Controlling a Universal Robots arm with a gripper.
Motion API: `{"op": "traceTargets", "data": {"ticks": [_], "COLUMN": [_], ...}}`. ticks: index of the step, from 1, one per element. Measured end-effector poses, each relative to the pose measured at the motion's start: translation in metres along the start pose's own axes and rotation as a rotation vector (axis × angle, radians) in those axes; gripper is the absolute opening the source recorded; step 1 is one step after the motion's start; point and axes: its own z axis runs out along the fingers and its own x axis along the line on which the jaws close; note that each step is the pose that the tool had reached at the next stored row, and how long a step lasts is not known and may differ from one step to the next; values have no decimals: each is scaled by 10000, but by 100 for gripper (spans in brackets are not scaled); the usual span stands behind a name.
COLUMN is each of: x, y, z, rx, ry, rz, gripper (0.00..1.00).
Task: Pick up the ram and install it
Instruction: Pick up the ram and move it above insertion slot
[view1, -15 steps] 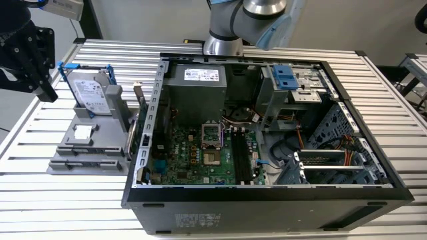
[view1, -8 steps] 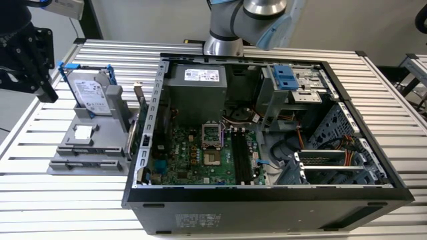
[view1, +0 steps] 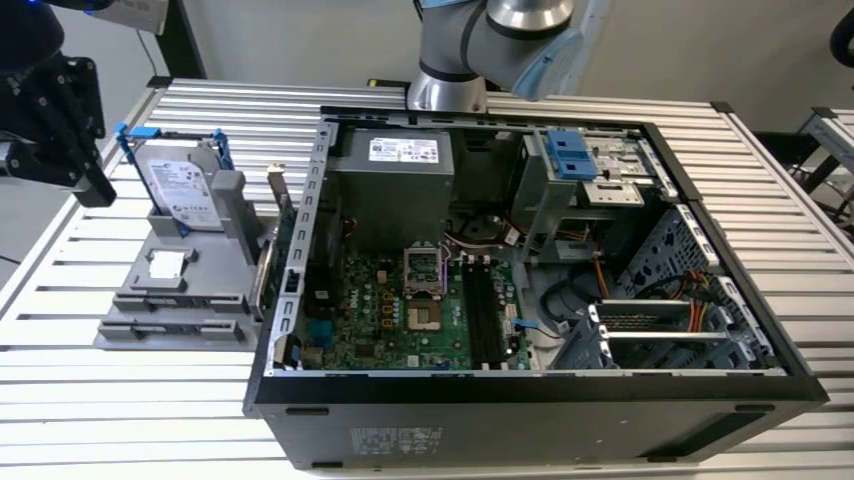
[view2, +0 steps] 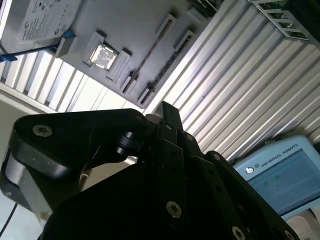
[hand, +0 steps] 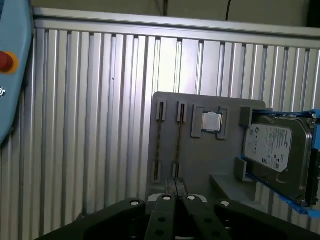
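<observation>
- pincer (hand: 175, 183): its body cut off at the edge in the first wrist view;
- hard drive (hand: 275, 150): far side cut off there too;
- grey holder (hand: 200, 161): slot contents too thin to tell

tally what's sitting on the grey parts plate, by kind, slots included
hard drive in blue bracket: 1
processor chip: 1
long narrow slots: 2
expansion card: 1
total: 5
</observation>
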Motion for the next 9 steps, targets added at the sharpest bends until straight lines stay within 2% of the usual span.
{"op": "traceTargets", "data": {"ticks": [9], "x": [0], "y": [0], "z": [1], "rx": [-3], "ry": [0], "rz": [-89], "gripper": [0]}}
